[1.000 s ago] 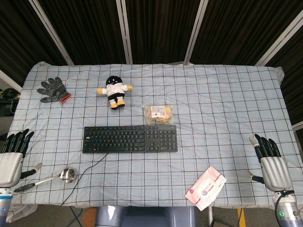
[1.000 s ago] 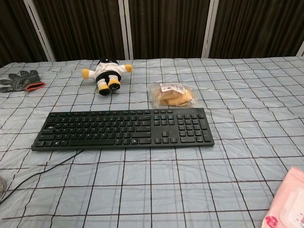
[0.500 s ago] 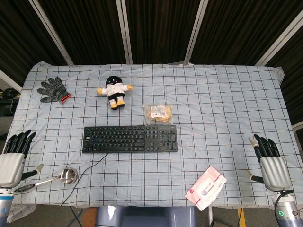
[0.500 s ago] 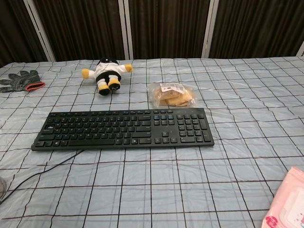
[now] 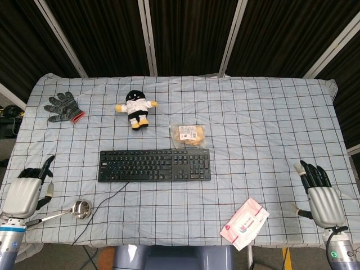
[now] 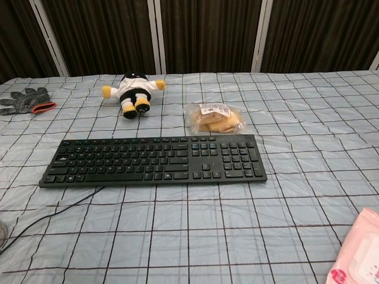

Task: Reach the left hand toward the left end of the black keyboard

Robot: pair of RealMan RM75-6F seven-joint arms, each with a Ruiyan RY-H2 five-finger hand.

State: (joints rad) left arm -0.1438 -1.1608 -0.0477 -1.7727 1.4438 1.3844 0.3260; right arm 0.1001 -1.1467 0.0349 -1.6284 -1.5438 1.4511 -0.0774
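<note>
A black keyboard (image 5: 154, 165) (image 6: 153, 160) lies across the middle of the checked tablecloth, its cable trailing off the left end toward the front edge. In the head view my left hand (image 5: 27, 190) hovers at the front left corner, well left of and nearer than the keyboard's left end, holding nothing. The right hand (image 5: 320, 191) stays at the front right edge, fingers extended and empty. Neither hand appears in the chest view.
A metal ladle (image 5: 76, 209) lies just right of my left hand. A grey glove (image 5: 63, 107) sits back left, a plush doll (image 5: 135, 108) behind the keyboard, a bagged bun (image 5: 188, 134) at its right rear, a pink wipes pack (image 5: 244, 223) front right.
My left hand has shifted right and turned inward toward the keyboard. The right hand has barely moved.
</note>
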